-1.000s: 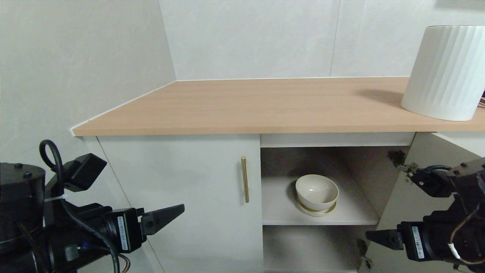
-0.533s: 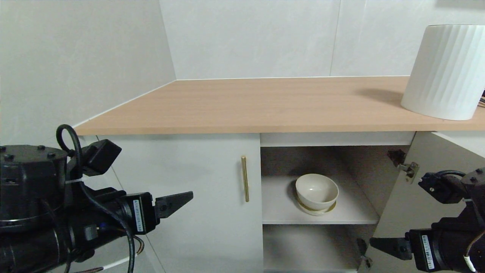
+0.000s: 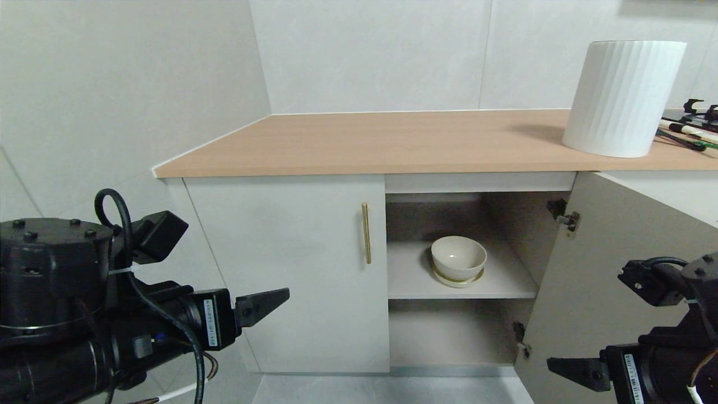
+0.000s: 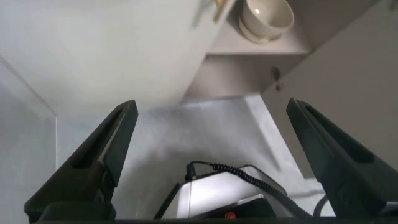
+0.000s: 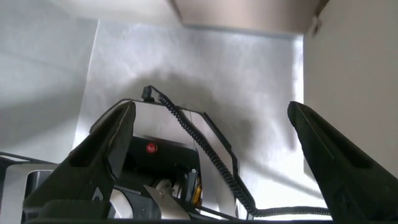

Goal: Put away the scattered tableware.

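The cream bowl (image 3: 458,257) is found inside the cabinet (image 3: 477,182), seated on a saucer (image 3: 457,279) on the upper shelf (image 3: 409,275). The right-hand door (image 3: 594,292) is swung wide open. The left-hand door (image 3: 291,269) is shut, with its brass handle (image 3: 366,233) just beside the opening. On the desk (image 3: 392,140) above, a white ribbed cylinder (image 3: 620,98) is stood toward the right end, with pens (image 3: 687,126) lying just beyond it.

Over the last second the whole head view has been shifted. The cabinet is now seen smaller, the floor (image 3: 392,387) before it has been brought into sight, and more of the desk's right end is taken in. This is read as the camera being drawn back, not as a move of the bowl, which has been left on its saucer throughout. In the same time the left gripper (image 3: 263,303) has been carried somewhat higher in the frame and the right gripper (image 3: 566,370) lower. Both are held well apart from the shelf.

The jaws of both grippers are spread wide, as is shown in each wrist view, and nothing is held between them.

For the task, the bowl can be judged as stowed and released. What remains is probably the closing of the open door, or a return for other tableware; which is intended cannot be told.
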